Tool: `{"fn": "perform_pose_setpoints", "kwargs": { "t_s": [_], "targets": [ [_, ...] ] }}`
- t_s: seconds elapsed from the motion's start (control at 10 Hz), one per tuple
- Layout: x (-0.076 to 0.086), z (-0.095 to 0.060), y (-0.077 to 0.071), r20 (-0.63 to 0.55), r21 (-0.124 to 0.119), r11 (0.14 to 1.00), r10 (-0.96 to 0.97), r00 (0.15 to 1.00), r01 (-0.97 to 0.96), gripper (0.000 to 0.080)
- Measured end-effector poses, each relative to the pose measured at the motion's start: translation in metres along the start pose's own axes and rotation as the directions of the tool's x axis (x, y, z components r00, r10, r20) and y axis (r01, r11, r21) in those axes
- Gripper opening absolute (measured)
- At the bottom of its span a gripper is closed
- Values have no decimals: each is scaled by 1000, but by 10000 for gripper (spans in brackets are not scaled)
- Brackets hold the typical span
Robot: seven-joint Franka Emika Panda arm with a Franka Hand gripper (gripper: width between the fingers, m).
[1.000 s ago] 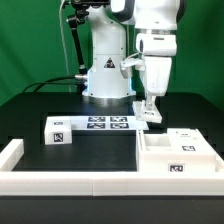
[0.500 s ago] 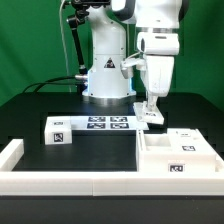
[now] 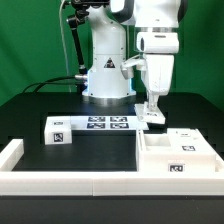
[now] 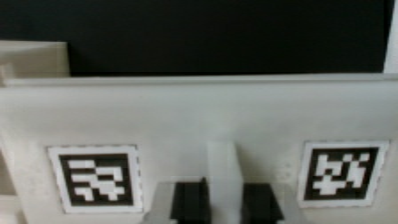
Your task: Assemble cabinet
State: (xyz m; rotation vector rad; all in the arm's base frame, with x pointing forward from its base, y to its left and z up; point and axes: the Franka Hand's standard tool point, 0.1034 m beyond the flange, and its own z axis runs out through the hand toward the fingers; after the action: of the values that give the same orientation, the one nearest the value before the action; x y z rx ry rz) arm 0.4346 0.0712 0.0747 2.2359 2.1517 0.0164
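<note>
My gripper (image 3: pixel 150 104) points straight down at a small white tagged panel (image 3: pixel 152 116) that it holds above the black table beside the marker board (image 3: pixel 108 123). In the wrist view the panel (image 4: pixel 196 115) fills the frame, with a tag on each side of a raised middle ridge. My gripper (image 4: pixel 222 203) is shut on that ridge, one dark finger (image 4: pixel 185 202) close against each side. The big white cabinet box (image 3: pixel 176 155) stands at the exterior view's right. A white tagged block (image 3: pixel 57 130) lies at the exterior view's left.
A low white border rail (image 3: pixel 70 181) runs along the front and up the exterior view's left side. The robot base (image 3: pixel 105 75) stands behind the marker board. A dark cable hangs behind it on the exterior view's left.
</note>
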Motion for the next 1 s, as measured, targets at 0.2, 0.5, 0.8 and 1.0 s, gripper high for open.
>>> {"fn": "perform_pose_setpoints", "kwargs": {
  "t_s": [0.2, 0.5, 0.8, 1.0],
  "targets": [
    [1, 0, 0, -5, -7, 1000, 1, 1000, -1, 69],
    [0, 2, 3, -7, -1, 1000, -8, 1000, 8, 69],
    [-13, 5, 5, -25, 7, 1000, -10, 1000, 11, 69],
    [-13, 6, 5, -25, 9, 1000, -11, 1000, 11, 69]
  ]
}}
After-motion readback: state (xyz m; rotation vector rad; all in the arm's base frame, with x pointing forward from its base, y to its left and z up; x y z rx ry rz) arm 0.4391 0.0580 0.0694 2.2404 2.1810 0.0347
